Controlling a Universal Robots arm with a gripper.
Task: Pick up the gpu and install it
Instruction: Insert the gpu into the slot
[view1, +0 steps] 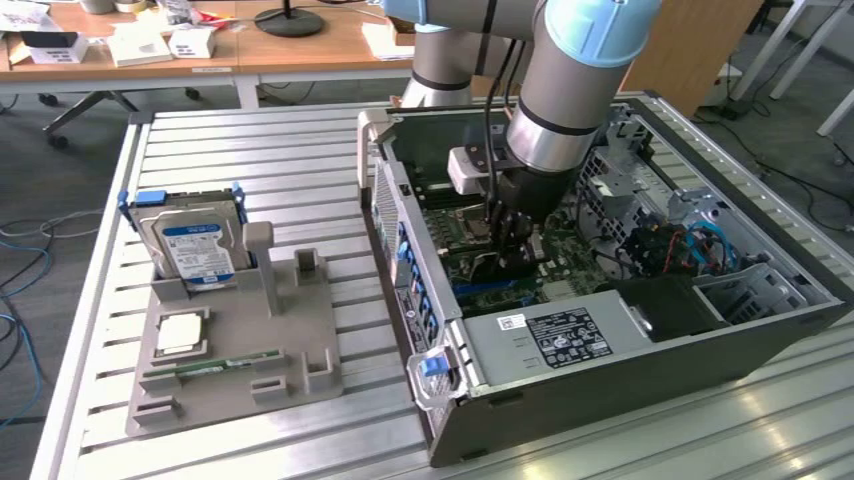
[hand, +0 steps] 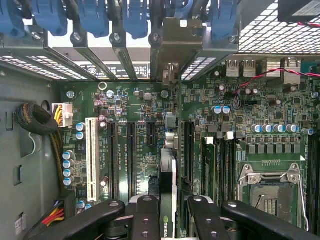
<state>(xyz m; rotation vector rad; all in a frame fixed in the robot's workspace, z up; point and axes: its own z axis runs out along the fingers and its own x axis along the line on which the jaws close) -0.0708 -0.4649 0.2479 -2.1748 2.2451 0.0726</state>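
My claw (hand: 169, 212) is closest to me, and its black fingers (hand: 145, 215) squeeze the graphics card (hand: 168, 170) from both sides. So the claw is narrow and holding the card. The card stands on its thin edge inside the computer box (view1: 641, 370), right over the green board (hand: 135, 150) on the box floor. It sits between the black slots. I cannot tell if it is pushed all the way in.

Farther along, the card's metal end (hand: 175, 45) reaches the back wall of the box, next to a row of blue clips (hand: 135, 17). Beside the card, the green board has a long white slot (hand: 91, 157) and a square metal socket (hand: 270, 192).

From outside, the arm (view1: 574, 100) dips down into the open box. A gray power box (view1: 561, 335) sits in the box too.

Well apart, toward the exterior view's left, a gray tray (view1: 227, 400) rests on the table (view1: 267, 150). It holds a hard drive (view1: 191, 250) standing up, a square chip (view1: 180, 335) and a slim memory stick (view1: 214, 367) lying flat.
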